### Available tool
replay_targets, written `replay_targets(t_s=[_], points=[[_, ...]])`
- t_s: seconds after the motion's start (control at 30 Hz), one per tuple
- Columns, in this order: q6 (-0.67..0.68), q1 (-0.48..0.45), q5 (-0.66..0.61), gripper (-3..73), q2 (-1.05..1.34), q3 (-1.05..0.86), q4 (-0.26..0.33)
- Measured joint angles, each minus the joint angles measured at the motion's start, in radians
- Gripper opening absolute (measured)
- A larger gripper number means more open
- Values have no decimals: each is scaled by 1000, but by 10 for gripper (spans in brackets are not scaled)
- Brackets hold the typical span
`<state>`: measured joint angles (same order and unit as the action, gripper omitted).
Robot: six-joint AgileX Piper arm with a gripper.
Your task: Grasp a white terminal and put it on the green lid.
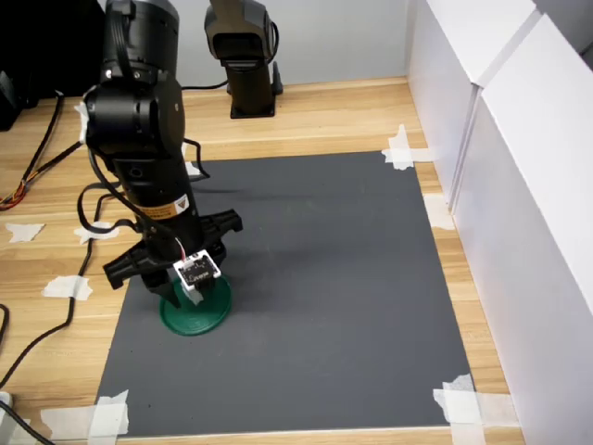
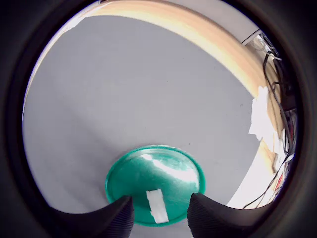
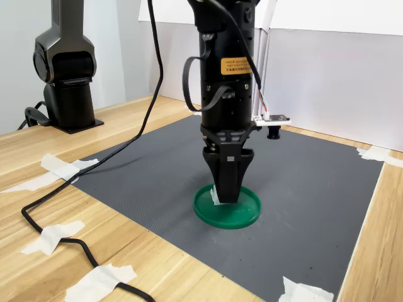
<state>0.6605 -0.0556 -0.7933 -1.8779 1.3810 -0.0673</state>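
While the white terminal (image 2: 157,206) lies on the green lid (image 2: 171,171), low in the wrist view, between spread gripper (image 2: 159,214) fingers, a straight lift is advised.

White terminal (image 2: 157,205) on green lid (image 2: 171,168), lid on mat (image 1: 324,278), beneath claw (image 2: 159,214).

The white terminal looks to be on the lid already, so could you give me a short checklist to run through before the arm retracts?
1. White terminal lies on the green lid: ok.
2. Terminal sits inside the rim: ok.
3. Gripper open, fingers apart either side: ok.
4. Fingers clear of the terminal in the wrist view: ok.
5. Lid flat on the grey mat: ok.
6. Terminal not sticking to a finger: cannot tell.
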Motion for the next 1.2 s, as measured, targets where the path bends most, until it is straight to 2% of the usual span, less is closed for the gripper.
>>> replay_targets(t_s=[0.13,0.23,0.33,0.5,0.6,0.9,1.2], points=[[-33,0,0,452,96,0,7],[-90,0,-1,394,188,0,20],[-139,0,-6,294,281,-2,45],[-175,0,4,67,449,-85,87],[-194,0,41,4,540,-202,91],[-230,0,124,-16,824,-550,92],[-288,0,133,-16,1035,-763,95]])
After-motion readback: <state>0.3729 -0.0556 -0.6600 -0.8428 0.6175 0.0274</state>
